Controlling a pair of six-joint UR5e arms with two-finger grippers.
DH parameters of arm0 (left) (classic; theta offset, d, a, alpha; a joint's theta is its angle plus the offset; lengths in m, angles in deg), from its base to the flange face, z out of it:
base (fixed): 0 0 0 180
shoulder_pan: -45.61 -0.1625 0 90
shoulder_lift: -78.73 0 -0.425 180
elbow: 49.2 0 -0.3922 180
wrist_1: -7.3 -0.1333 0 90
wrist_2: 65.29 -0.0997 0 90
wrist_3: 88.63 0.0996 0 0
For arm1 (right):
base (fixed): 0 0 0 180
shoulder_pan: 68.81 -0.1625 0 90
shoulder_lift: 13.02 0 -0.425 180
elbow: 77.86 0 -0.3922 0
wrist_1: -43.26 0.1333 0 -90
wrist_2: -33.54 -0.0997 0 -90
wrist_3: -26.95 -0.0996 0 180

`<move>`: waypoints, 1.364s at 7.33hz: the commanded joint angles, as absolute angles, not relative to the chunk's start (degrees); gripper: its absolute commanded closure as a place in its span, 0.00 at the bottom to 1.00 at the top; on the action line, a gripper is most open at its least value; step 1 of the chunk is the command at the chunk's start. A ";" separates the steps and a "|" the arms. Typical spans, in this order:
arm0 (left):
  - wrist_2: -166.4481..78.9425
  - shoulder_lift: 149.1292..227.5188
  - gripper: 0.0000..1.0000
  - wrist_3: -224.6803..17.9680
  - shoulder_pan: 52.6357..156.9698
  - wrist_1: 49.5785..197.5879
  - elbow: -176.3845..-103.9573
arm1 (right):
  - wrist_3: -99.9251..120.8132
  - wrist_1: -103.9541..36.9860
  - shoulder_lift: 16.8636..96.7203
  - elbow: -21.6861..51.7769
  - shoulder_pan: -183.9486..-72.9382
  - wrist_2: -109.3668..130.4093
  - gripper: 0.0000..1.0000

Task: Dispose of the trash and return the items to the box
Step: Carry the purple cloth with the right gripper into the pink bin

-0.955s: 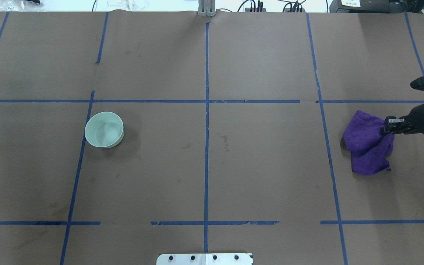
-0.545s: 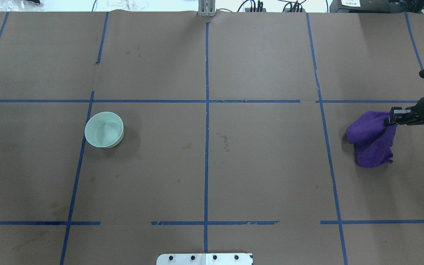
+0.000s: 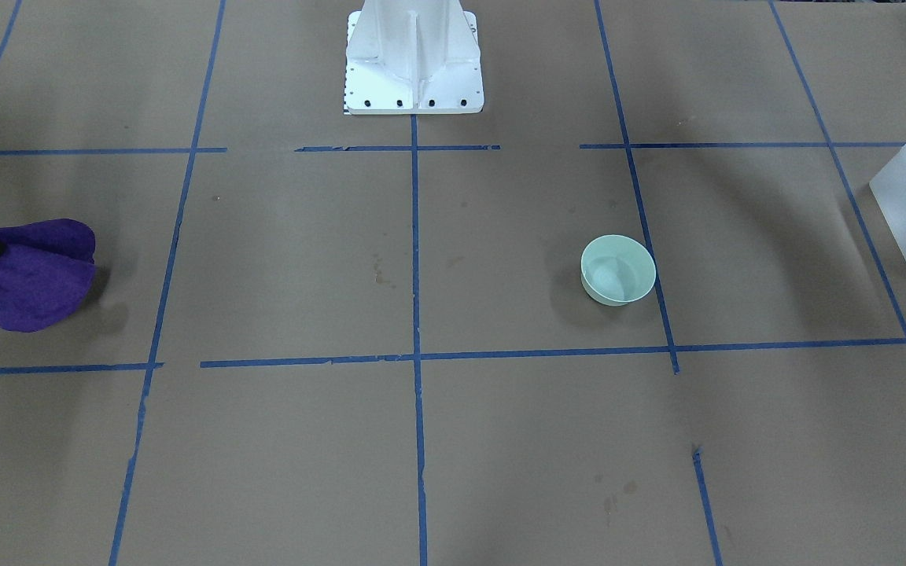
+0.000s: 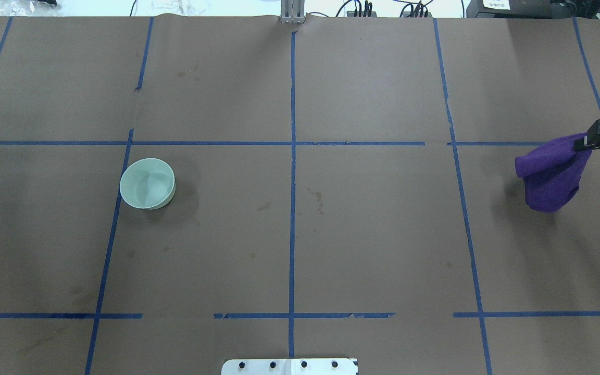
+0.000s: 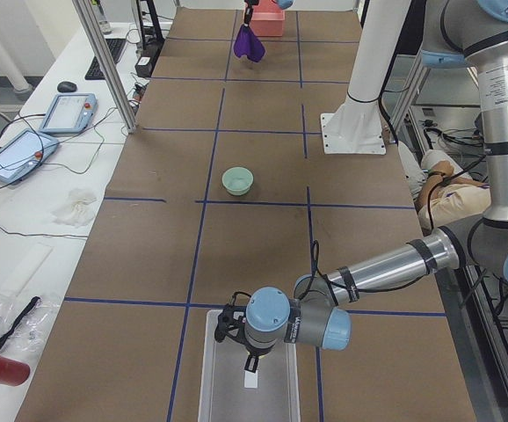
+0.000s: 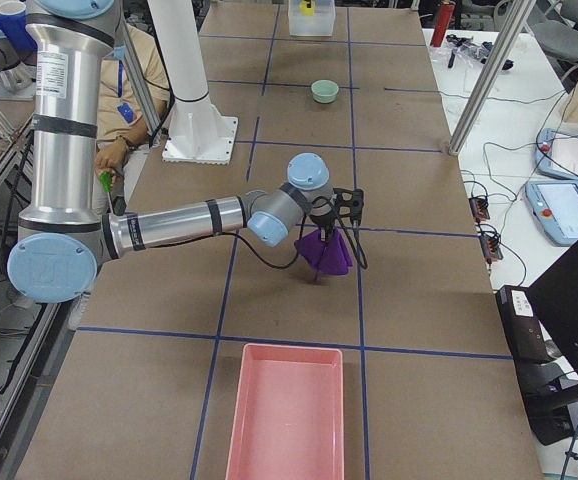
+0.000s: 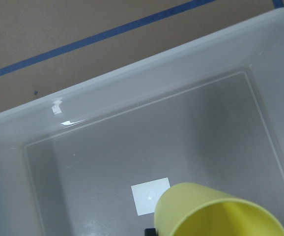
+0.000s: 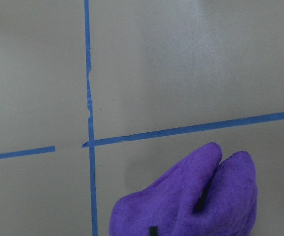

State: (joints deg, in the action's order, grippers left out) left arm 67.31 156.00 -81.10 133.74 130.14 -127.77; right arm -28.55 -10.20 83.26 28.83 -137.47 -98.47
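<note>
- The cup (image 7: 215,211) hung tilted, mouth up, over the floor of the box (image 7: 132,83), inside its walls and above a white label on the bottom.
- The box sat well apart from the bowl (image 4: 147,183), at the robot's left end of the table. Its long side ran along the table towards the bowl's end.
- The left gripper (image 5: 247,338) hovered straight above the box. Its fingers hardly showed in the wrist view, but the cup sat close under the camera and clear of the floor, so I judged the claw clenched on it. The drop needed only a release, straight down.
- The bowl stood upright and alone on the paper. The left arm was the nearer one to it, the right arm far off on the bowl's other side.
- The cloth (image 4: 552,174) dangled on that far side of the bowl, pinched at its top by the right gripper (image 4: 589,141), which was clamped on a fold. The cloth's lower end looked just off the paper, though I could not be sure.
- The pink tray (image 6: 287,415) lay farther from the bowl than the cloth did, at the table's right end, probably the place for trash.
- Compared with a second earlier, the cloth had been drawn up from a slumped heap into a hanging bundle, and it had shifted farther from the bowl. The bowl had not moved.
</note>
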 commanded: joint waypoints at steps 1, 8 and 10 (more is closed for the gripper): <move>68.57 156.60 1.00 -81.51 132.10 130.26 -125.85 | -28.51 -10.17 83.31 29.54 -139.90 -98.99 1.00; 68.04 158.09 0.22 -81.15 131.83 131.14 -128.72 | -17.40 -10.44 88.21 29.98 -152.89 -104.60 1.00; 66.21 158.71 0.22 -81.68 132.96 130.71 -134.59 | -4.06 -10.53 95.41 29.81 -159.83 -105.67 1.00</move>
